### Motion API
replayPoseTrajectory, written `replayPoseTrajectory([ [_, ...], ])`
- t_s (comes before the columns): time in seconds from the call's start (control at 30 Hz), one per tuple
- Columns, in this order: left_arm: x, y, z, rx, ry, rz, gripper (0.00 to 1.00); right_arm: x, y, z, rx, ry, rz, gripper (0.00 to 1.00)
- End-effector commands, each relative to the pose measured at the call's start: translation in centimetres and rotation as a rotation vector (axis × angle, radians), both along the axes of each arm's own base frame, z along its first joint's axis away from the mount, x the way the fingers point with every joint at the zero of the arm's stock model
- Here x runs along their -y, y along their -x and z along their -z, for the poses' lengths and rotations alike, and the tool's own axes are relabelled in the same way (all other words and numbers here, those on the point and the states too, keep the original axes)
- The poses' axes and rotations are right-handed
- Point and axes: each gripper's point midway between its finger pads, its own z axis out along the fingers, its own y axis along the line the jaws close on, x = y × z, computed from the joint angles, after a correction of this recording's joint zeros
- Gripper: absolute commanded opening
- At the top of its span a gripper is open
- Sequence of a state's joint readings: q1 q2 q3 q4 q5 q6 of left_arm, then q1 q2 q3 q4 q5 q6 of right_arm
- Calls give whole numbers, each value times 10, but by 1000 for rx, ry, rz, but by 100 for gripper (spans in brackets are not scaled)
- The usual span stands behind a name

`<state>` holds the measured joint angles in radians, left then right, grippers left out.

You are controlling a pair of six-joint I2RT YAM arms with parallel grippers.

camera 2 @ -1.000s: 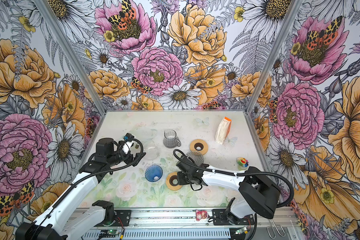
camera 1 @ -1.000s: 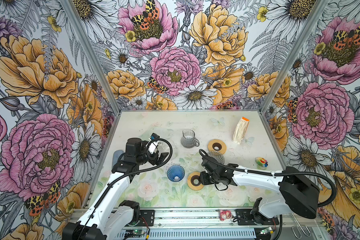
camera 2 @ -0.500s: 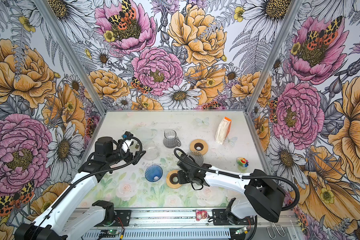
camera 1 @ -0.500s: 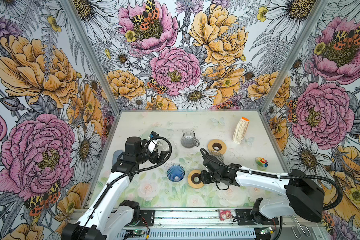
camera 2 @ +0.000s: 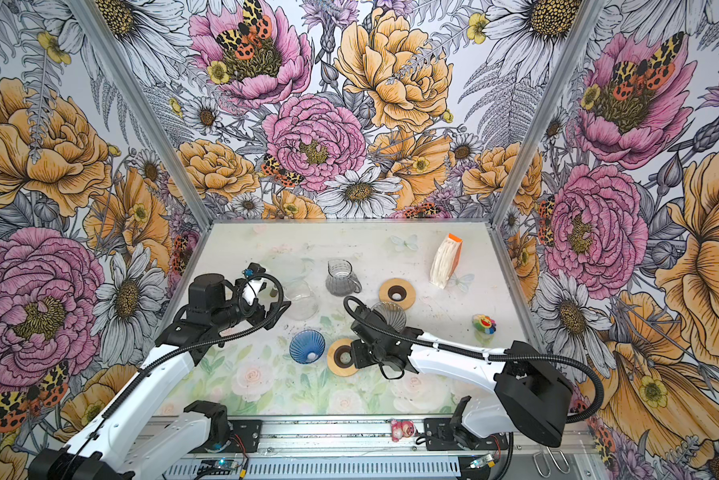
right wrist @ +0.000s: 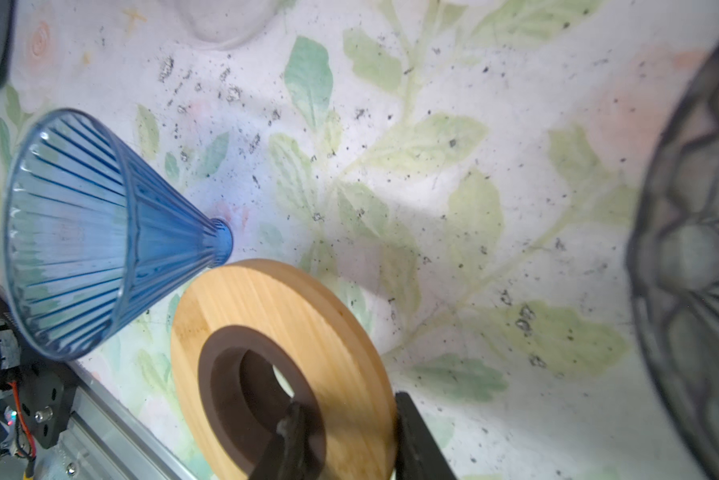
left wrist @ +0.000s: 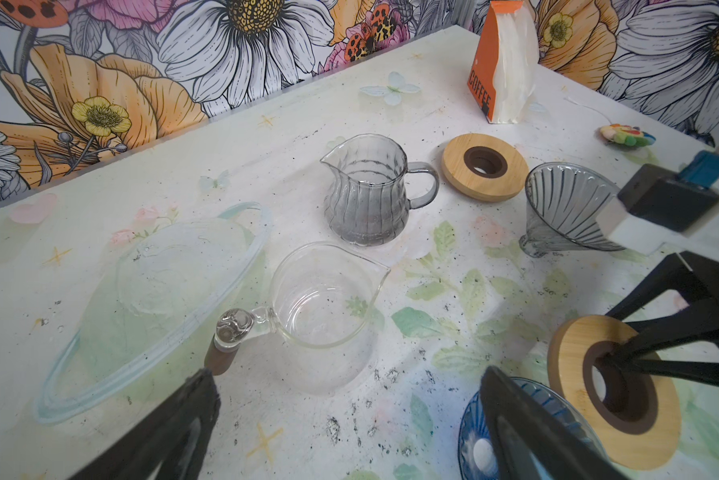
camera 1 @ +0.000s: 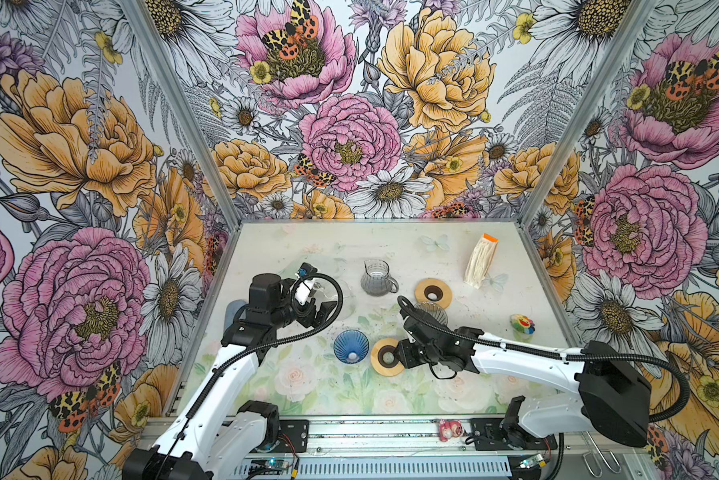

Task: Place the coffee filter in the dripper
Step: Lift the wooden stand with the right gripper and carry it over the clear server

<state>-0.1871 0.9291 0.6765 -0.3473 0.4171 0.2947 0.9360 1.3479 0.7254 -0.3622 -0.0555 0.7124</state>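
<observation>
1. Presently, left gripper is hovering over clear carafe, jaws spread wide, empty.
2. Right gripper is pinching wooden ring beside blue dripper, one finger through its hole, likely preparing the dripper's seat.
3. Coffee filter pack is standing far right, untouched.

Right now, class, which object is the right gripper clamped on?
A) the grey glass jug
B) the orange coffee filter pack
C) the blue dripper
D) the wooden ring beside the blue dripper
D: the right gripper has one finger through the hole of the wooden ring and the other outside its rim, while the blue dripper stands ungripped beside it.
</observation>
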Motion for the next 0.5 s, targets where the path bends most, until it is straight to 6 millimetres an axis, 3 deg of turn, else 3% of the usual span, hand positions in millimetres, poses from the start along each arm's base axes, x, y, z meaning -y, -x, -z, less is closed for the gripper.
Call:
replayPoseTrajectory([
  [0.0,0,-3,-17,51,17,6,99,-11,-10,-31,77,-63,-4,15],
  [0.47,2,-4,-24,66,22,12,99,2,-29,-72,199,-114,22,16],
])
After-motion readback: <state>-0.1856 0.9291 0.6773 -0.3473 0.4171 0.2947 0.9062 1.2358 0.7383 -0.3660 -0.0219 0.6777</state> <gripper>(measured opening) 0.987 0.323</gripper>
